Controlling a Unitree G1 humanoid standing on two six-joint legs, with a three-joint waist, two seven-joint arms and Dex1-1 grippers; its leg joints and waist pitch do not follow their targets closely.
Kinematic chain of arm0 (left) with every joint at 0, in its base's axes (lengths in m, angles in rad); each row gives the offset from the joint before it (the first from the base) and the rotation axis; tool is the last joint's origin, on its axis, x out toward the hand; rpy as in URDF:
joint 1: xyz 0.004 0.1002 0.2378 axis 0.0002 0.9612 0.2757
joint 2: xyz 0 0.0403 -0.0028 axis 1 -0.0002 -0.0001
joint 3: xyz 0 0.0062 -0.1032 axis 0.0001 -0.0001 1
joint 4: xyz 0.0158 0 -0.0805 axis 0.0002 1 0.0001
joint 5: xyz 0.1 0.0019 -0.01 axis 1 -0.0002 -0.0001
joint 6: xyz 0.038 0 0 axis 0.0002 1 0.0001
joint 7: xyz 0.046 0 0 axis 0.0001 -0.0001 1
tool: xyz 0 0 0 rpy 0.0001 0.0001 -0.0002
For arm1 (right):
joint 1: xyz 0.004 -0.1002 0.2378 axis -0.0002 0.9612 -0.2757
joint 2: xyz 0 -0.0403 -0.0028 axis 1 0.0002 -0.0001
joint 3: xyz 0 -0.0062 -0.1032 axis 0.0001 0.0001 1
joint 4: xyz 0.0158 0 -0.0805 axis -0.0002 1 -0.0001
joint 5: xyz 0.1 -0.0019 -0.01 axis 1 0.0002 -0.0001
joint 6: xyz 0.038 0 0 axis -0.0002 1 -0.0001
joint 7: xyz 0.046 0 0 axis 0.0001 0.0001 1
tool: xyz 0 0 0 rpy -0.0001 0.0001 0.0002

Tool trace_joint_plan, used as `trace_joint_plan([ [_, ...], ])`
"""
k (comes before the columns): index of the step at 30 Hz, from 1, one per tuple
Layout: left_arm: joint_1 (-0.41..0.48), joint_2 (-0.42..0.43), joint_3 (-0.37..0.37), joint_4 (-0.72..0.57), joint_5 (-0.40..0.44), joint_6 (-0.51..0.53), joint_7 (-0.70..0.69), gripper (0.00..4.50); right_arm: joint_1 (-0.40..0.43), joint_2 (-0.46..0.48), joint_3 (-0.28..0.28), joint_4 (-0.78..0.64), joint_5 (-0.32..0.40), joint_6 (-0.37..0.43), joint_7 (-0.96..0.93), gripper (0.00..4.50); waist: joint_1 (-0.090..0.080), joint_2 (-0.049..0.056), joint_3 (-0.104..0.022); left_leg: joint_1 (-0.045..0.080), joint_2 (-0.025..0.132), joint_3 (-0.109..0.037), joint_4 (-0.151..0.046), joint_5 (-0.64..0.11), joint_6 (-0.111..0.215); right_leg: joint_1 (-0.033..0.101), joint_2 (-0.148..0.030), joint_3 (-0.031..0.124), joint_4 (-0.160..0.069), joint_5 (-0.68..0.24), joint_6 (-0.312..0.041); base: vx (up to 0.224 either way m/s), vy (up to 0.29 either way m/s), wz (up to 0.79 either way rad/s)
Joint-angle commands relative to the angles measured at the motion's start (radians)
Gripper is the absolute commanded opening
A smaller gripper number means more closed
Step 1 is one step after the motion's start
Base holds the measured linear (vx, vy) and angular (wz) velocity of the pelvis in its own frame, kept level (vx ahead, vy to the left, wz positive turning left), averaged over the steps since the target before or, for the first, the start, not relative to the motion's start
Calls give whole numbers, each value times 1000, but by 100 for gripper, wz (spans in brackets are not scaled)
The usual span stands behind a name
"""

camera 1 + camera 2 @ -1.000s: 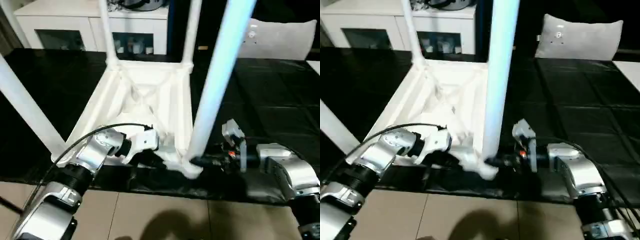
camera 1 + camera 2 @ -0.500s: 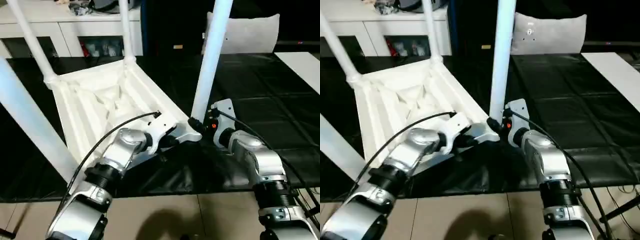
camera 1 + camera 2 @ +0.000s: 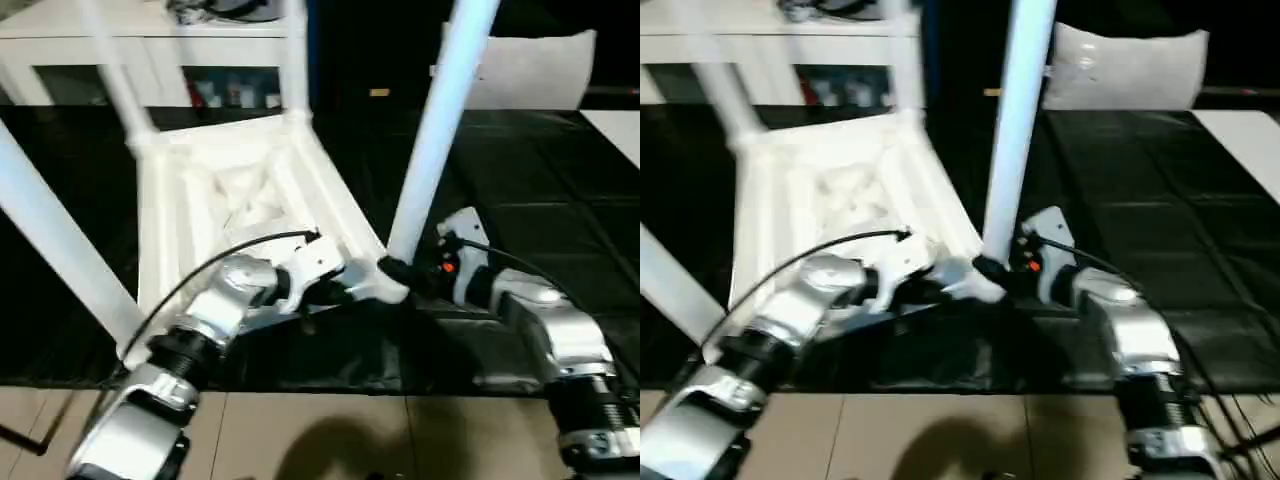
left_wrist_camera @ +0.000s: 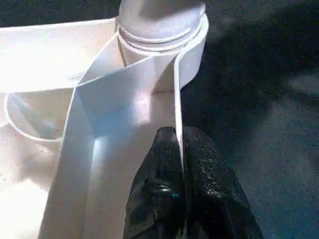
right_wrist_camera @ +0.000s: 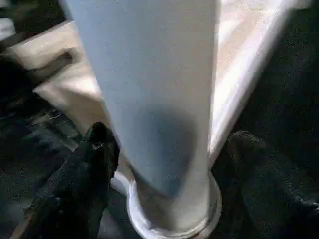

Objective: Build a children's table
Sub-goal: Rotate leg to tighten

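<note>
Children's table (image 3: 250,190) rim pinched by left pincer (image 4: 178,164).

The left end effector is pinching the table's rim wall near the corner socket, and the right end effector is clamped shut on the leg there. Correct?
Not quite. In the right wrist view the right end effector stands open around the leg. The left end effector does pinch the table's rim wall.

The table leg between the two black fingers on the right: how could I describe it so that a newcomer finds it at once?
Start from the white table, lying upside down on the black mat with legs pointing up. Go to its near corner beside the right gripper. The leg rising there is yours: unlike the other legs, its base stands between that gripper's open fingers, and the left gripper pinches the table's rim beside it.
</note>
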State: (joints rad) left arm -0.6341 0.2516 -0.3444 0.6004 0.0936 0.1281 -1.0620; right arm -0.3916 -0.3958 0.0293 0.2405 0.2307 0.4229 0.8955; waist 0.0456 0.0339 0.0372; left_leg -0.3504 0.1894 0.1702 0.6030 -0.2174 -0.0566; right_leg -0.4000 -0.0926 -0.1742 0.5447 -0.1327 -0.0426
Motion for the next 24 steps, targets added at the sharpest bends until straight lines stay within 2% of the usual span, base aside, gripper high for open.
trace_joint_plan([
  [1, 2, 18, -23, -42, -16, -50, -71, 0, 4, -39, 11, -29, 22, 0, 80, 411, 3, -4, -69, -1, 52, -16, -65, -116, 110, 70, -74, 67, -53, -290, -107, 0, 0, 0],
  [3, -2, 44, -32, -34, -23, -90, -123, 0, 11, -92, 42, -26, 19, -17, 163, 411, 8, -5, -70, 0, 51, -14, -64, -116, 110, 69, -74, 68, -51, -282, -113, 0, 0, 0],
  [4, -2, 44, -33, -33, -23, -91, -125, 0, 11, -94, 43, -26, 19, -18, 165, 411, 14, -10, -70, -1, 51, -13, -64, -110, 111, 71, -76, 69, -48, -281, -115, 0, 0, 0],
  [6, -7, 73, -47, -17, -26, -143, -190, 0, 20, -139, 75, -29, 31, -42, 270, 411, 21, -11, -71, -1, 50, -11, -63, -106, 112, 69, -76, 69, -49, -287, -113, 0, 0, 0],
  [9, -9, 101, -63, -8, -29, -192, -263, 0, 22, -160, 92, -22, 42, -65, 350, 411, 27, -9, -70, -1, 52, -10, -63, -107, 116, 68, -75, 69, -50, -299, -107, 0, 0, 0],
  [10, -9, 106, -66, -9, -31, -196, -282, 0, 22, -162, 95, -19, 44, -66, 365, 385, 31, -8, -70, 0, 54, -11, -64, -108, 112, 66, -75, 69, -50, -301, -109, 0, 0, 0],
  [12, -7, 117, -74, -16, -37, -206, -316, 0, 22, -164, 100, -16, 52, -66, 389, 378, 38, -8, -69, 2, 55, -10, -64, -111, 105, 65, -76, 69, -51, -312, -109, 0, 0, 0],
  [14, -3, 129, -86, -25, -47, -221, -360, 0, 21, -167, 107, -14, 66, -64, 418, 357, 48, -14, -70, 4, 57, -10, -65, -107, 99, 64, -77, 71, -48, -311, -113, 0, 0, 0],
  [16, 1, 132, -94, -36, -52, -228, -381, 0, 21, -162, 111, -11, 70, -70, 424, 330, 52, -14, -70, 4, 59, -11, -66, -104, 96, 64, -79, 72, -45, -307, -114, 0, 0, 0],
  [19, 4, 130, -104, -49, -56, -237, -400, 0, 20, -153, 118, -1, 75, -75, 440, 324, 55, -15, -69, 2, 56, -9, -65, -101, 93, 65, -79, 72, -45, -313, -112, 0, 0, 0],
  [20, 3, 127, -105, -49, -57, -238, -402, 0, 20, -151, 122, 0, 79, -71, 449, 298, 56, -17, -69, 2, 55, -8, -65, -100, 90, 65, -79, 72, -48, -328, -104, 0, 0, 0],
  [24, 2, 116, -105, -43, -54, -245, -405, 0, 23, -146, 135, 2, 90, -59, 477, 276, 59, -17, -70, 2, 55, -9, -65, -98, 92, 64, -79, 71, -49, -337, -96, 0, 0, 0],
])
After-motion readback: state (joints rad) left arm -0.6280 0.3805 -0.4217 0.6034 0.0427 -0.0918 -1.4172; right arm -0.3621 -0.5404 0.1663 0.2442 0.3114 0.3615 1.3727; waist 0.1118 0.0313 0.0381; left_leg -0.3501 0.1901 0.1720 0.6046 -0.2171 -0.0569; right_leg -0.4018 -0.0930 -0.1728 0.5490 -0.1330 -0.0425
